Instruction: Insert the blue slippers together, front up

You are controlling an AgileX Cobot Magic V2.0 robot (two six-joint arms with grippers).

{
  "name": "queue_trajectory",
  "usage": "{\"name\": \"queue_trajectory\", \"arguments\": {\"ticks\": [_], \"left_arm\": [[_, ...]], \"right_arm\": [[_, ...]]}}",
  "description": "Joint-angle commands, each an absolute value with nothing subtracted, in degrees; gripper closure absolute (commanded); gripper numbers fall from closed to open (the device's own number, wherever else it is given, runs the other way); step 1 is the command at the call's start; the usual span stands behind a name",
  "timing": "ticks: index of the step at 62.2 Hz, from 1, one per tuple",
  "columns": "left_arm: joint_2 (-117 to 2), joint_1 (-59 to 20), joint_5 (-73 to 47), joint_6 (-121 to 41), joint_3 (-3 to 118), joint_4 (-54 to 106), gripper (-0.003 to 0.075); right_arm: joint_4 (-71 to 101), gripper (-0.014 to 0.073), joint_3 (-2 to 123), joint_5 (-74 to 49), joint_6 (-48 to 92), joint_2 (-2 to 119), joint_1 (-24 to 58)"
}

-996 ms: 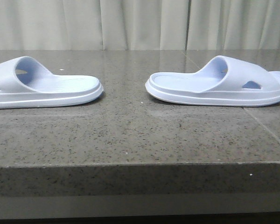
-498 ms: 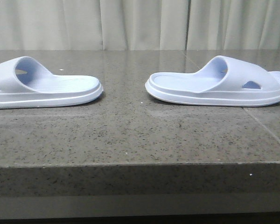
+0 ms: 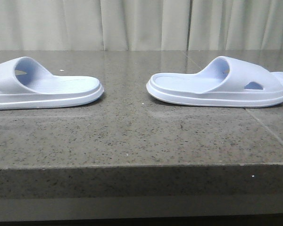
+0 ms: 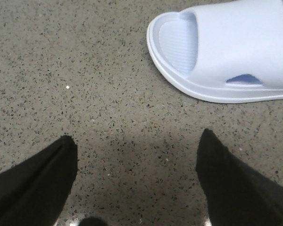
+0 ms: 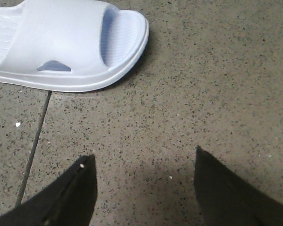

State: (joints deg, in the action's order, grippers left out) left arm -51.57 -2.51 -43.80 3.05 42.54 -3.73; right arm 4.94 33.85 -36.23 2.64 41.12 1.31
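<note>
Two pale lavender-blue slippers lie flat on the speckled stone table, soles down, heels toward each other. In the front view, the left slipper is at the left edge and the right slipper is at the right. Neither gripper shows in the front view. My left gripper is open and empty above bare table, and the left slipper's toe end lies a short way beyond it. My right gripper is open and empty, and the right slipper's toe end lies beyond it, apart from the fingers.
The grey speckled table has its front edge near the camera. A thin seam runs across the top by the right slipper. A pale curtain hangs behind the table. A gap of bare stone separates the two slippers.
</note>
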Motion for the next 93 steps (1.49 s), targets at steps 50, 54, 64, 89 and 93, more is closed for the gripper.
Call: {"name": "queue_trajectory", "arguments": {"ticks": [50, 54, 64, 89, 93], "left_arm": [[-87.84, 21.11, -50.17, -43.95, 58.4, 57.39, 0.0282], [-89.38, 21.11, -50.64, -44.99, 58.51, 58.59, 0.0282], [-92.44, 20.75, -51.54, -46.37, 58.51, 59.24, 0.0282], [-96.39, 15.06, -53.18, -47.29, 59.1, 58.33, 0.0286], [-96.39, 14.56, -53.18, -47.29, 59.1, 57.52, 0.0318]], "right_arm": [[4.53, 0.0118, 35.71, -33.07, 2.95, 41.19, 1.02], [4.53, 0.0118, 35.71, -33.03, 2.95, 41.19, 1.02], [4.53, 0.0118, 35.71, -33.03, 2.95, 41.19, 1.02], [4.53, 0.0118, 35.71, -33.08, 2.95, 41.19, 1.02], [4.53, 0.0118, 35.71, -33.14, 2.95, 41.19, 1.02]]}}
